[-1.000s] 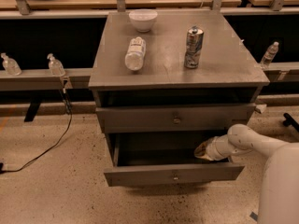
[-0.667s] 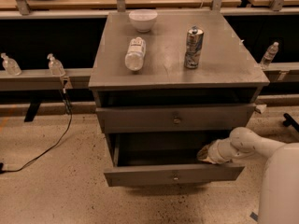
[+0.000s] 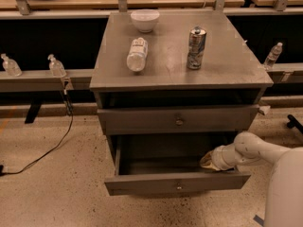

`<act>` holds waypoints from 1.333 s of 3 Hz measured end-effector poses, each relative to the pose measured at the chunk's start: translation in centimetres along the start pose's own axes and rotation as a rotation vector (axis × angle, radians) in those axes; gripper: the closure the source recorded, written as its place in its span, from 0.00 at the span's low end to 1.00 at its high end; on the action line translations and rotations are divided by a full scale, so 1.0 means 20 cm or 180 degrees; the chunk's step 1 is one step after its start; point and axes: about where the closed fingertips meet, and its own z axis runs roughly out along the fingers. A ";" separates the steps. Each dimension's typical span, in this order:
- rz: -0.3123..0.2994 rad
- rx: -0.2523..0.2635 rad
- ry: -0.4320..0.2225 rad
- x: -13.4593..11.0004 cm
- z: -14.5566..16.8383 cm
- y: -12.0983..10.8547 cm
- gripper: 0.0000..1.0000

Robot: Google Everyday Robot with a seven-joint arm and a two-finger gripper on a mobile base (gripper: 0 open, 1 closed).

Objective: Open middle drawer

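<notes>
the grey metal middle drawer with the plain flat front (image 3: 142, 186) stands pulled out from the grey metal cabinet, below the front edge of the surface (image 3: 161, 74). its small round centre knob (image 3: 179, 187) faces the camera. its dark interior is exposed and no contents can be made out in it. the closed grey drawer (image 3: 142, 121) sits directly above it, under the overhang of the surface. anything lower is hidden behind the extended front.

the end effector (image 3: 208, 161) lies inside the open drawer, at its right end, just behind the front panel and below the front right corner of the surface. its opening state cannot be told. the white jointed arm (image 3: 251, 150) reaches in from the right.

key relation: the long axis of the drawer front runs left to right, parallel to the front edge of the surface. the drawer slides at right angles to that axis, toward the camera. the front panel lies on the camera side of the end effector, and the knob lies to its left. judgement: the opening looks largely complete. any further travel calls for a straight pull along the slide direction.

on the surface:
- a white round bowl (image 3: 145, 20) near the far edge.
- a clear plastic bottle (image 3: 137, 54) lying on its side, toward the left edge.
- a tall printed metal can (image 3: 196, 48) upright, toward the right edge.
</notes>
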 end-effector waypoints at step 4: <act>0.0291 -0.0778 -0.0618 0.04 -0.13 0.36 1.00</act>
